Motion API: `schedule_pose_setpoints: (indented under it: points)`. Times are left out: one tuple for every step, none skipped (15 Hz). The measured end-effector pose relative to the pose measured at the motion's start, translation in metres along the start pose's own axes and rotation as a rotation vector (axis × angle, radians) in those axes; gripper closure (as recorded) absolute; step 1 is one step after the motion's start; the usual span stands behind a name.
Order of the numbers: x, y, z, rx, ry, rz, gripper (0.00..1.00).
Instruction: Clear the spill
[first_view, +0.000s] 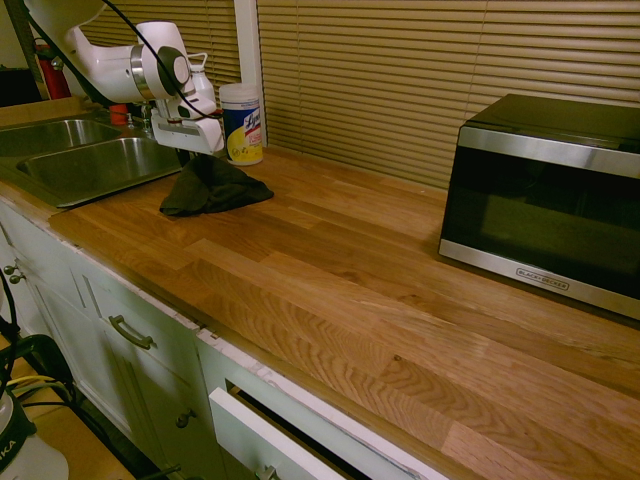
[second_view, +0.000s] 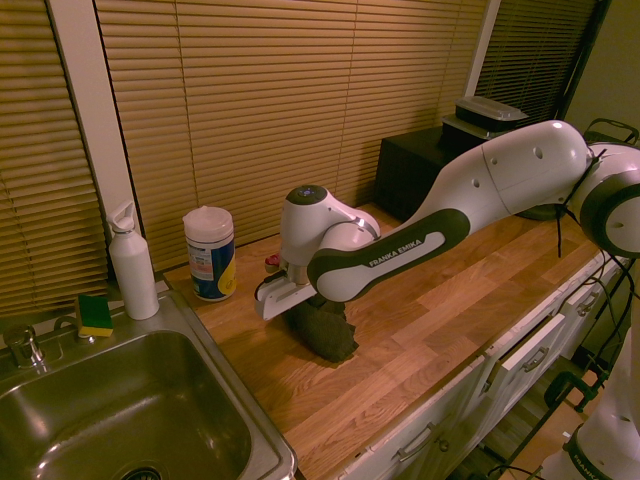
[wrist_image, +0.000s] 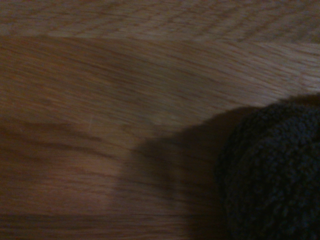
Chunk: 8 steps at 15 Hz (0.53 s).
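Fingers (first_view: 186, 156) point straight down over the peak of a dark cloth (first_view: 213, 188), and their tips are lost against its dark folds in both exterior views, so I cannot tell whether they are open, closed or pinching the fabric. The cloth sits bunched on the wooden surface (first_view: 350, 290), rising to a point right under the white hand and spreading out lower down. In the first exterior view it lies at the far left of the surface, just right of the steel sink (first_view: 60, 185) and just in front of a wipes tub (first_view: 241, 122) that stands by the blinds (first_view: 400, 70). A microwave (first_view: 545, 195) stands well apart at the far right.

From the opposite side, a white bottle (second_view: 132, 262) and a sponge (second_view: 95, 315) show at the back of the sink.

Close up, the wrist view gives bare wood grain with one edge of the cloth and its shadow.

As for the spill, no dark blotches can be made out on the open wood in any view; whether it lies under the cloth cannot be told.
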<state>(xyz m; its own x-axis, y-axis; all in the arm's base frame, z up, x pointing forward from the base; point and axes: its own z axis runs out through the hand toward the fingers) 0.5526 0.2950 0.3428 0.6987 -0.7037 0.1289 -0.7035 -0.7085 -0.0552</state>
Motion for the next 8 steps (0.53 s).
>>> schedule_pose_setpoints:
  points:
    - [-0.003,0.0,-0.009,0.005,0.003,0.001,0.0]
    - [-0.005,0.0,-0.021,0.012,0.009,0.007,0.0]
    - [-0.006,0.002,-0.035,0.02,0.016,0.014,0.0]
    - [-0.007,0.005,-0.048,0.028,0.024,0.021,0.0]
    - [-0.009,0.009,-0.062,0.036,0.032,0.03,0.0]
    - [-0.011,0.014,-0.073,0.04,0.039,0.037,0.0]
    - [-0.015,0.018,-0.081,0.046,0.046,0.047,0.0]
    - [-0.019,0.022,-0.089,0.05,0.053,0.057,0.0]
